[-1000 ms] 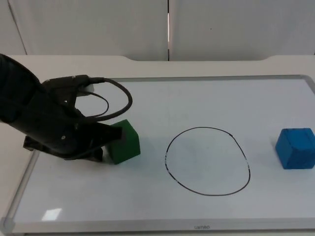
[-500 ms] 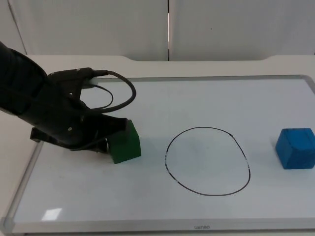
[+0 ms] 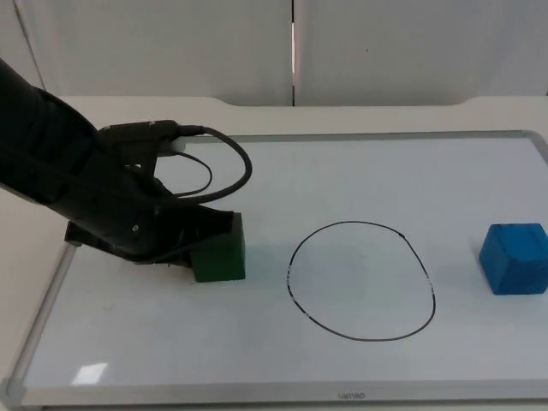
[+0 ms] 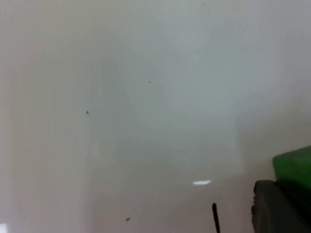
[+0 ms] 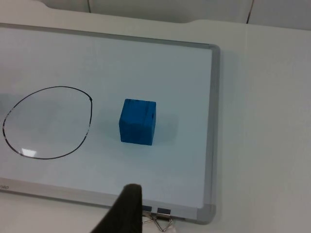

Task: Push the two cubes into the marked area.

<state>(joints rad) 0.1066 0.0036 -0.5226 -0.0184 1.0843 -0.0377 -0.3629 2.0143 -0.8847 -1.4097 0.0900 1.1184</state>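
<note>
White board surface (image 4: pixel 146 97) extends ahead of the left gripper, pale and glossy, with a small bright glare spot (image 4: pixel 201 183) and a few dark specks. One black finger of the left gripper (image 4: pixel 274 208) is seen, with a green cube (image 4: pixel 294 165) directly behind it, apparently in contact. A short thin dark line (image 4: pixel 215 218) lies on the board near the finger.

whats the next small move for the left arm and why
Probably push on toward the circle: the left gripper sits low against the green cube's far-left side, and the cube lies outside the marked circle. The blue cube sits outside too; the right arm waits.
</note>
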